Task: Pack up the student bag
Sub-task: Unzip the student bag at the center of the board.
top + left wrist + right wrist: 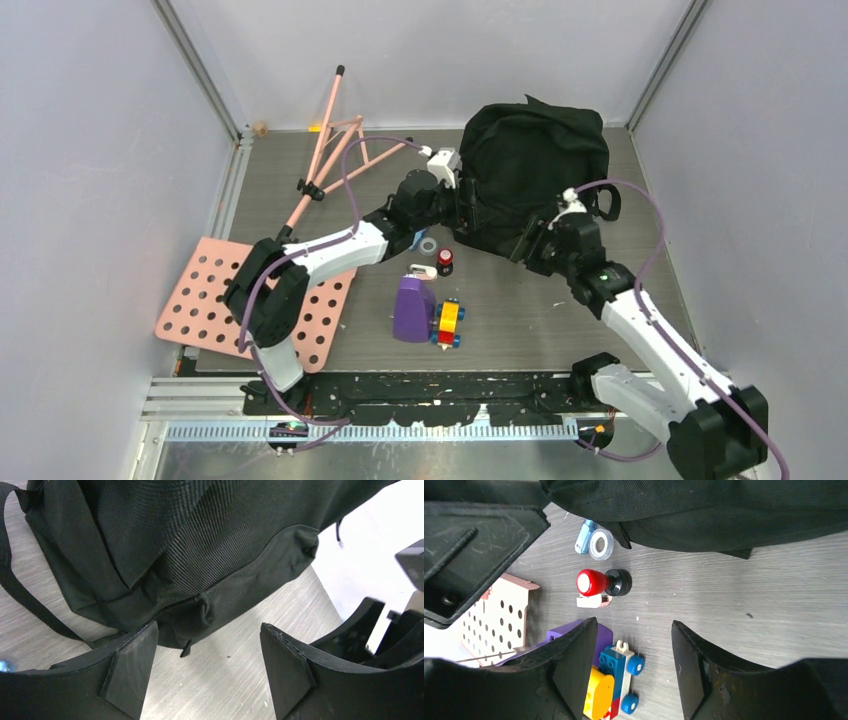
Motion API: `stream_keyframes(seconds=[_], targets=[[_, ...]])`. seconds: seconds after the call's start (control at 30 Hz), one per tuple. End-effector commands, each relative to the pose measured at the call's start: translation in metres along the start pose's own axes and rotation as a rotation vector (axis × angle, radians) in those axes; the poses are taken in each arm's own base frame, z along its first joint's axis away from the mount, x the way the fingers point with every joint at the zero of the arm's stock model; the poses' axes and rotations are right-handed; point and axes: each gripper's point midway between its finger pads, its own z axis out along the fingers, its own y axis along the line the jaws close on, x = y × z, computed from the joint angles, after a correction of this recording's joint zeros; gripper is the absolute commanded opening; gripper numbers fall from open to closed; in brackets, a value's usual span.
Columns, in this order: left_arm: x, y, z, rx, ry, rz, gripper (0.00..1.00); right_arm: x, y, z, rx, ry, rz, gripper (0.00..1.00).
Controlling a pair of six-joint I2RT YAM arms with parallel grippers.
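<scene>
The student bag (530, 165), a large floppy black backpack, lies at the back of the table. My left gripper (458, 205) sits at its left lower edge. In the left wrist view the left gripper (207, 627) is open over bare table, with the bag's bottom seam (200, 580) just beyond the fingertips and a strap (30, 605) trailing left. My right gripper (530, 248) is at the bag's front right edge. Seen from the right wrist, the right gripper (633, 621) is open and holds nothing, and the bag (684, 510) lies along the top.
In front of the bag are a tape ring (428, 245), a small red-capped black item (445, 262), a purple container (412, 308) and a brick toy car (448, 323). A pink pegboard (255, 305) and pink rod frame (335, 150) lie on the left.
</scene>
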Motion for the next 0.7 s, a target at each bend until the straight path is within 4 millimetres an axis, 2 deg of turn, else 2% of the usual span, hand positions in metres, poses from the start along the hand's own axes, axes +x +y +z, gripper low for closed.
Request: stream_keyframes(seconds=[0.0,0.13,0.17,0.27,0.5,0.57,0.67], targets=[[-0.024,0.002,0.011,-0.017,-0.071,0.056,0.74,-0.035,0.04,0.028,-0.116,-0.204,-0.008,0.61],[-0.023,0.005,0.015,-0.034,-0.06,0.071,0.6,-0.033,0.052,0.054,-0.124,-0.24,-0.057,0.56],[-0.023,0.007,0.016,-0.039,-0.06,0.073,0.59,-0.032,0.054,0.058,-0.128,-0.243,-0.064,0.56],[-0.023,0.008,0.017,-0.045,-0.06,0.078,0.51,-0.036,0.05,0.073,-0.093,-0.281,-0.086,0.53],[-0.017,0.015,0.024,-0.066,-0.033,0.087,0.41,-0.039,0.042,0.089,-0.044,-0.304,-0.141,0.46],[-0.016,0.016,0.024,-0.071,-0.033,0.084,0.28,-0.04,0.042,0.092,-0.038,-0.306,-0.15,0.43],[-0.017,0.016,0.024,-0.074,-0.033,0.086,0.22,-0.042,0.041,0.096,-0.03,-0.314,-0.162,0.39]])
